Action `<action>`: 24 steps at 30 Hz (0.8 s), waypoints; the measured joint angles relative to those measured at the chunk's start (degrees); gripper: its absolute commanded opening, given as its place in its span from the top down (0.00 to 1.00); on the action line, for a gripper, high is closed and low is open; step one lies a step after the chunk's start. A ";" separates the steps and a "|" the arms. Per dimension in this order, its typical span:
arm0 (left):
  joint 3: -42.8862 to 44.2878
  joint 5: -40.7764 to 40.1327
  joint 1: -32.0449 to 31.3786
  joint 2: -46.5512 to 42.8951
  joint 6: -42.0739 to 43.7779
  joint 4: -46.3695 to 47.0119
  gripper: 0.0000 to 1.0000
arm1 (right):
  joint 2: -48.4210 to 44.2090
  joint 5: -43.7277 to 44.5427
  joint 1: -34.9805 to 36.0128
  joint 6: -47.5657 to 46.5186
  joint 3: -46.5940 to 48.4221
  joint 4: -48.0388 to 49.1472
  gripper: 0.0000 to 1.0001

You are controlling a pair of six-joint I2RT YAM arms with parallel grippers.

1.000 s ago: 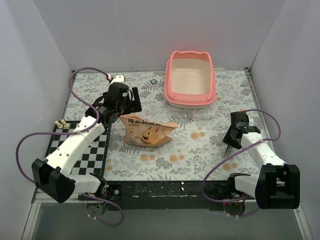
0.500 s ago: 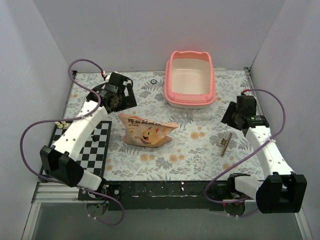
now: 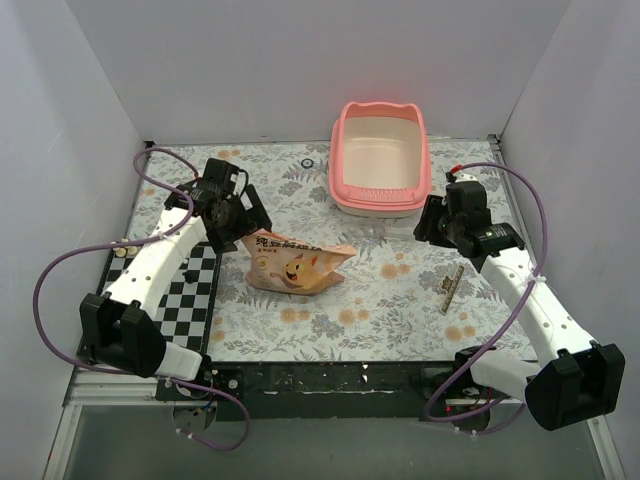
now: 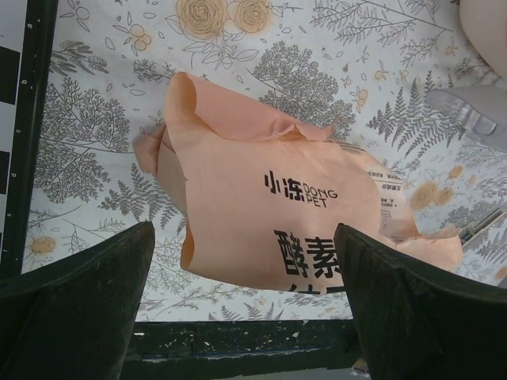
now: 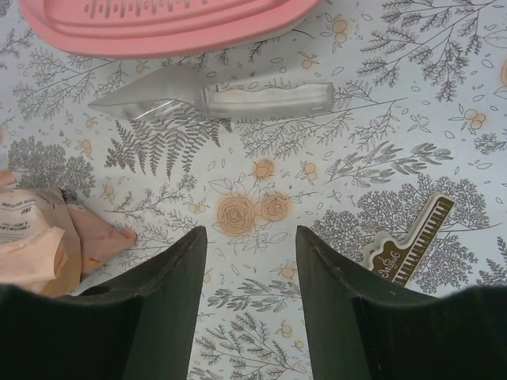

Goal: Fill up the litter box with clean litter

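The pink litter box (image 3: 380,160) stands at the back of the table, its cream base bare; its rim (image 5: 158,24) fills the top of the right wrist view. No clean litter is in view. An orange-tan bag (image 3: 295,262) with dark print lies at the table's middle. My left gripper (image 3: 240,215) hangs wide open over the bag's (image 4: 269,206) left end, with nothing between the fingers (image 4: 244,237). My right gripper (image 3: 432,222) is open and empty above the floral cloth, just in front of the box's right corner (image 5: 251,233). The bag's crumpled end (image 5: 32,237) shows at the left.
A clear plastic scoop (image 5: 214,99) lies in front of the box. A piano-key clip (image 3: 452,288) lies on the cloth at the right. A checkered mat (image 3: 170,300) covers the left front. A small ring (image 3: 307,162) sits at the back. White walls close in three sides.
My right gripper let go of the piano-key clip, opened, and moved back-left toward the litter box. My left arm swung outward, then came back over the bag's left end.
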 measured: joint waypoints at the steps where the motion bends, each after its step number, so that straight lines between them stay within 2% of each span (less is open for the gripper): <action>1: -0.02 0.44 0.20 0.00 -0.20 0.39 0.02 | 0.00 0.00 0.48 0.00 0.00 0.04 0.44; 9: -0.92 2.01 3.04 0.26 0.33 5.38 0.03 | -0.24 -0.44 2.84 0.02 -0.02 0.63 0.45; 16: -2.43 6.34 4.81 1.88 0.90 10.62 0.15 | -1.99 -0.42 3.28 0.02 -0.07 1.22 0.47; 21: -3.91 9.20 5.29 2.69 1.36 12.39 0.33 | -2.12 -0.39 3.58 0.04 -0.07 1.36 0.48; 22: -4.02 9.60 5.46 2.80 1.55 12.81 0.39 | -2.12 -0.42 3.69 0.04 -0.07 1.38 0.48; 24: -4.13 10.08 6.19 3.06 2.21 13.46 0.58 | -2.12 -0.39 4.04 0.07 -0.07 1.36 0.49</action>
